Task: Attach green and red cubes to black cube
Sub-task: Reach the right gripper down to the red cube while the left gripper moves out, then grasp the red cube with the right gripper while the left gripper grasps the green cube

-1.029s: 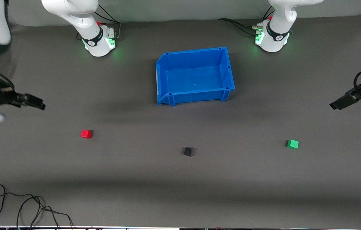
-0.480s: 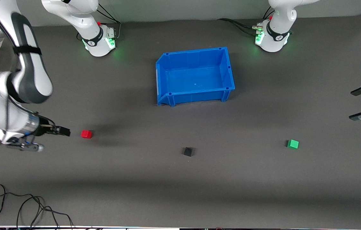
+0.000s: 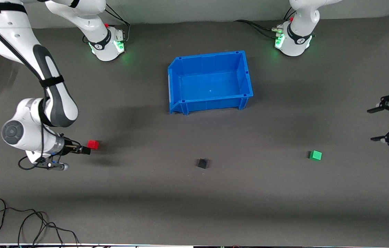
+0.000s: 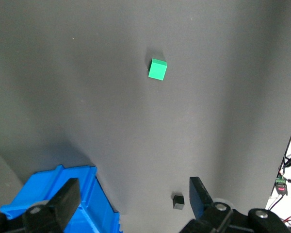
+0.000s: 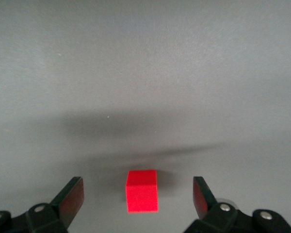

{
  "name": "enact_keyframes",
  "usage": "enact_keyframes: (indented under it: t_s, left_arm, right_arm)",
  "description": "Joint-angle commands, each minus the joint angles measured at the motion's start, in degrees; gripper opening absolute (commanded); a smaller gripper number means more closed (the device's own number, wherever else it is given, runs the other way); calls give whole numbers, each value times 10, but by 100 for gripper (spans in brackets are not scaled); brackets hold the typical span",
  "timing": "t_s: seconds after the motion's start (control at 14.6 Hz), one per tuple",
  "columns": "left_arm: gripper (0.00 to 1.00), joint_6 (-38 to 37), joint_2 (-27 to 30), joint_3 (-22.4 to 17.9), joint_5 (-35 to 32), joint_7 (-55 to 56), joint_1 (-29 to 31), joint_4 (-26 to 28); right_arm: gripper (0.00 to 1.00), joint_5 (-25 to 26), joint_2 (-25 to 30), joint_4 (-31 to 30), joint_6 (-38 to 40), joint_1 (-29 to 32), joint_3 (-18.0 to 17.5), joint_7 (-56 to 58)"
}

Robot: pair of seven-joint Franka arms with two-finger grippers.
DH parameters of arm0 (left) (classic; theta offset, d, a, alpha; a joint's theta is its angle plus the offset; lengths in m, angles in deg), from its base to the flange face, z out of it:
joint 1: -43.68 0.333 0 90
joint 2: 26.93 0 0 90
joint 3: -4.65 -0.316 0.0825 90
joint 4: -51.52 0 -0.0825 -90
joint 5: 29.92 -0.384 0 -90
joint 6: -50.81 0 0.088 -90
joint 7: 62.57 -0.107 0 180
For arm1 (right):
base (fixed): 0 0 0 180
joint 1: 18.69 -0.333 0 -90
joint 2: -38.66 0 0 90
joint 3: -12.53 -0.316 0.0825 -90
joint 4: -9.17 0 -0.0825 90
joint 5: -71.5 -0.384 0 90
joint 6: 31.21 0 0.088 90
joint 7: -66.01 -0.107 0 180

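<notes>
The red cube [image 3: 93, 144] lies on the grey mat toward the right arm's end. My right gripper [image 3: 85, 150] is above it and open; in the right wrist view the red cube [image 5: 142, 191] shows between the two fingers [image 5: 70, 198]. The black cube [image 3: 202, 163] lies mid-table, nearer to the front camera than the blue bin. The green cube [image 3: 315, 155] lies toward the left arm's end. My left gripper [image 3: 377, 124] hangs open over the mat past the green cube. The left wrist view shows the green cube [image 4: 157, 69] and the black cube [image 4: 178, 201].
The blue bin [image 3: 246, 74] stands empty between the arm bases, and its corner shows in the left wrist view [image 4: 63, 194]. Loose black cables [image 3: 25, 224] lie at the table's front corner at the right arm's end.
My right gripper has come down and in from the table's edge until its fingers are above the red cube. My left gripper has turned and moved slightly inward. The cubes have not moved.
</notes>
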Motion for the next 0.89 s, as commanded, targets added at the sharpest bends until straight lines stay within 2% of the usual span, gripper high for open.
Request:
enact_keyframes:
  t_s: [0.0,0.27,0.62,0.82]
  left_arm:
    - [100,11,-38,4,15,-1,7,-10]
    - [100,44,-95,4,29,-73,6,-4]
    - [100,96,-152,6,32,-129,0,-1]
    - [100,134,-188,7,32,-154,-2,0]
  right_arm:
    - [100,-12,-12,-25,-48,0,1,12]
    - [100,-12,-30,-60,-120,0,1,9]
    - [99,-12,-36,-72,-126,-3,0,6]
    - [92,-12,-35,-76,-126,-3,0,6]
